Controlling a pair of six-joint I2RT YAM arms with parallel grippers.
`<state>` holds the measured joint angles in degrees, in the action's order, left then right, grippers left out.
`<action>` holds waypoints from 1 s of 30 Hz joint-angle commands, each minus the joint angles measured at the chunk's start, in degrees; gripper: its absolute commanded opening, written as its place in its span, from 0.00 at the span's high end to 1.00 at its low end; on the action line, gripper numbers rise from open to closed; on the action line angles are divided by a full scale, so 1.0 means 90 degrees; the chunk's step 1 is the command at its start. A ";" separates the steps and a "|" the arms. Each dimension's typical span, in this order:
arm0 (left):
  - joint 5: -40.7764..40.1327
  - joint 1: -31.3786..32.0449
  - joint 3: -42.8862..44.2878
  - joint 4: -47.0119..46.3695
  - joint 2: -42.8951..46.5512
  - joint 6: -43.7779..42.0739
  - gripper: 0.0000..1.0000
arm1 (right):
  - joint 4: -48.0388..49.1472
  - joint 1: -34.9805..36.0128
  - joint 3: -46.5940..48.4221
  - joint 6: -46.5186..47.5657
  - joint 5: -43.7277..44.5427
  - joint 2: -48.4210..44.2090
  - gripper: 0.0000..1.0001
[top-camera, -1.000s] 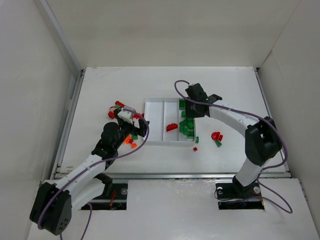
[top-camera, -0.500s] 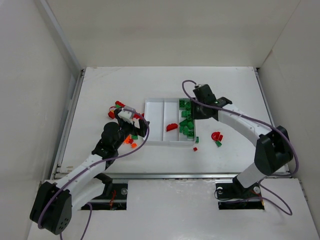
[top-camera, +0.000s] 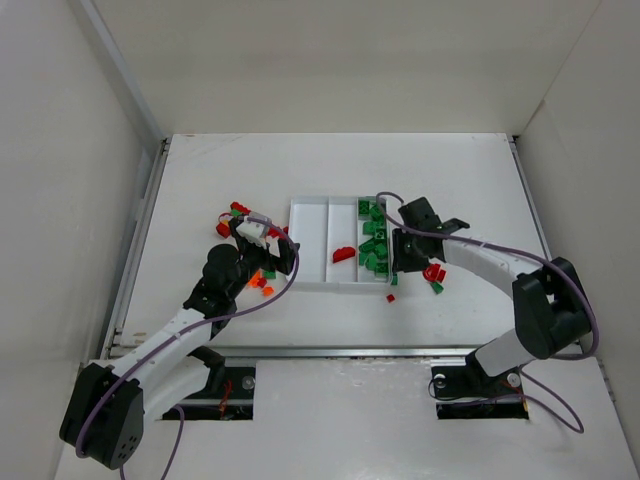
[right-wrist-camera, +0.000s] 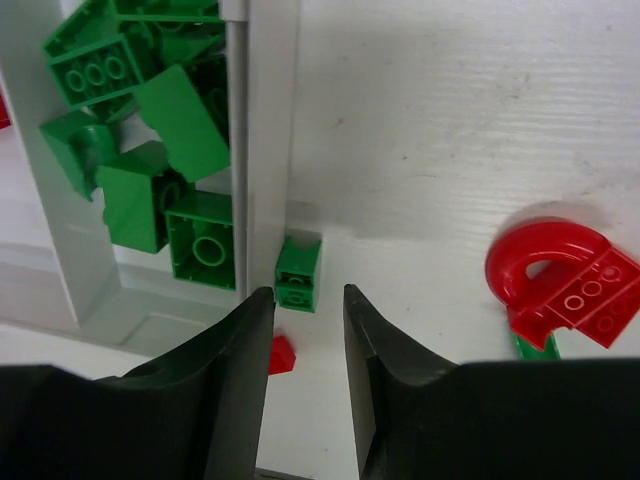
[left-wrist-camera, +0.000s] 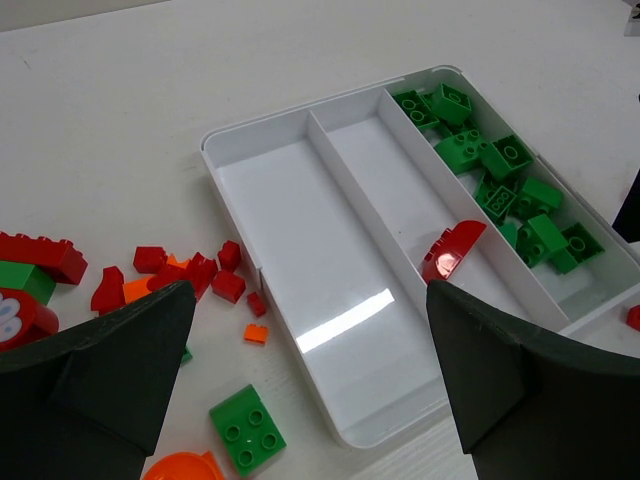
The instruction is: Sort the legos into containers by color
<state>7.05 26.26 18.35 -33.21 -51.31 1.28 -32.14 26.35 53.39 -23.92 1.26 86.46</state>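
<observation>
White table (left-wrist-camera: 150, 80), tray (left-wrist-camera: 300, 240), green legos (left-wrist-camera: 490, 170) rightmost

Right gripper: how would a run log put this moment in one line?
right gripper: open, empty | in line with: green brick on table, beside tray | adjoining compartment: green legos

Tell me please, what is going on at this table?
Two robot arms are sorting legos by colour into a white tray. The right compartment holds green bricks, the middle one a single red piece, the left one nothing. The right hand, slightly open and empty, hovers above a small green brick lying outside the tray's right wall. The left hand hangs wide open by the loose pile left of the tray.
</observation>
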 commanded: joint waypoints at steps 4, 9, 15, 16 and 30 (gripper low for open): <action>0.0086 0.0031 0.0100 -0.0304 0.0037 -0.0054 0.00 | 0.0573 0.0188 -0.0004 0.0021 -0.0394 0.0052 0.60; 0.0086 0.0031 0.0100 -0.0304 0.0037 -0.0054 0.00 | 0.0573 0.0188 -0.0004 0.0021 -0.0394 0.0267 0.60; 0.0086 0.0031 0.0100 -0.0304 0.0096 -0.0054 0.00 | 0.0418 0.0246 -0.0004 0.0021 -0.0336 0.0531 0.59; 0.0086 0.0031 0.0100 -0.0304 0.0096 -0.0054 0.00 | 0.0417 0.0246 -0.0004 0.0021 -0.0335 0.0589 0.59; 0.0086 0.0031 0.0100 -0.0304 0.0096 -0.0054 0.00 | -0.0305 0.0246 0.0404 -0.0594 0.1351 0.0151 1.00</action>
<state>7.09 26.26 18.35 -33.21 -51.31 1.28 -32.14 28.18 53.63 -26.85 5.02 91.92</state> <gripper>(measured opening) 0.997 0.254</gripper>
